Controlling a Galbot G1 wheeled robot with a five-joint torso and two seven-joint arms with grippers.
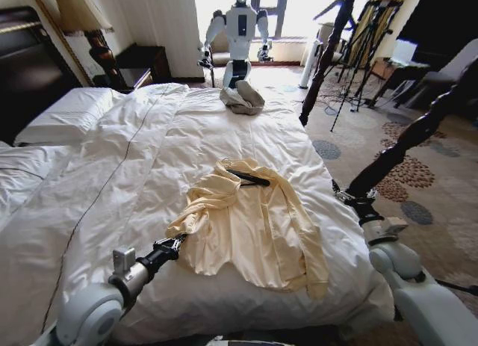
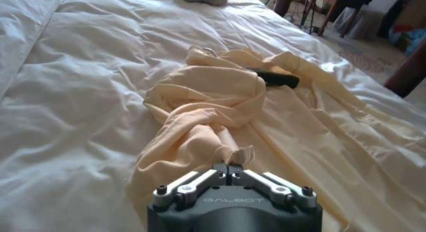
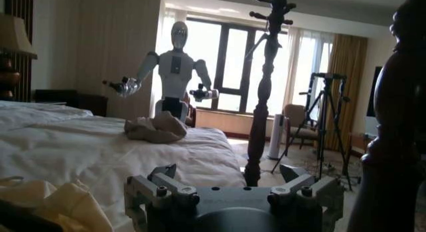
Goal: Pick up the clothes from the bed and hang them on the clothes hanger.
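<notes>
Where left gripper (image 2: 228, 173) fingers close, clothes (image 2: 220, 142) sleeve pinched.

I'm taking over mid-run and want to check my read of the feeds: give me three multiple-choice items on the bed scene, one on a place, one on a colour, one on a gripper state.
1. Where does the clothes hanger lie?
A. on the top's collar end
B. on the pillows
C. on the carpet

2. What colour are the clothes?
A. navy
B. pale cream-yellow
C. red

3. How is the left gripper?
A. wide open above the bed
B. shut on a sleeve of the clothes
C. holding the hanger

Key: 1 A, the black bar rests on the fabric near the neck. 2 B, seen in the head view. 3 B, the left wrist view shows fingers pinched together on bunched fabric. The right gripper is open beside the bed.
</notes>
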